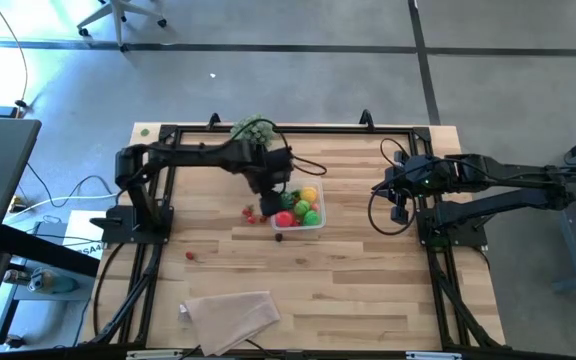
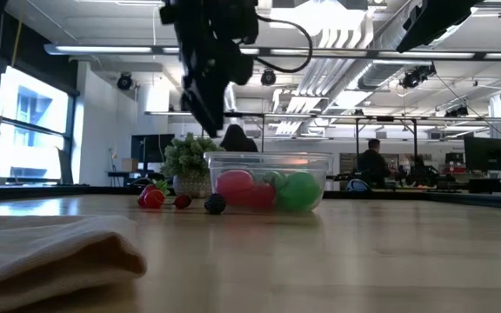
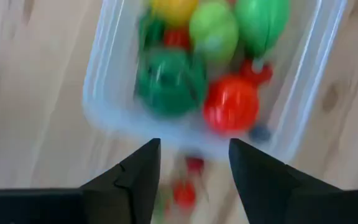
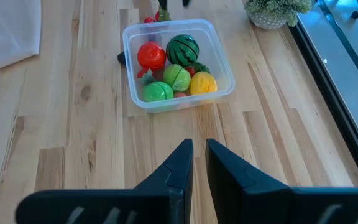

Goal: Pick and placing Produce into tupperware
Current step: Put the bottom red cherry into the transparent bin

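Produce (image 4: pixel 167 70), at least eight, in tupperware (image 4: pixel 222 59)

Two dark, near-black arms on black frame bases. Left gripper (image 3: pixel 191 171): two matte black wedge-shaped fingers, angular facets. Right gripper (image 4: pixel 199 165): same black tapered fingers, narrow tips. Black cables loop off both arms' wrists. Light screw heads visible on the bases.

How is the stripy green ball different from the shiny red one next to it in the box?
The watermelon-like ball is dark green with stripes; the red ball is plain red. The watermelon-like ball looks a little bigger than the red ball. The red ball lies closer to the loose pieces left on the table; the watermelon-like ball lies closer to the yellow piece. Both are round and inside the clear tupperware.
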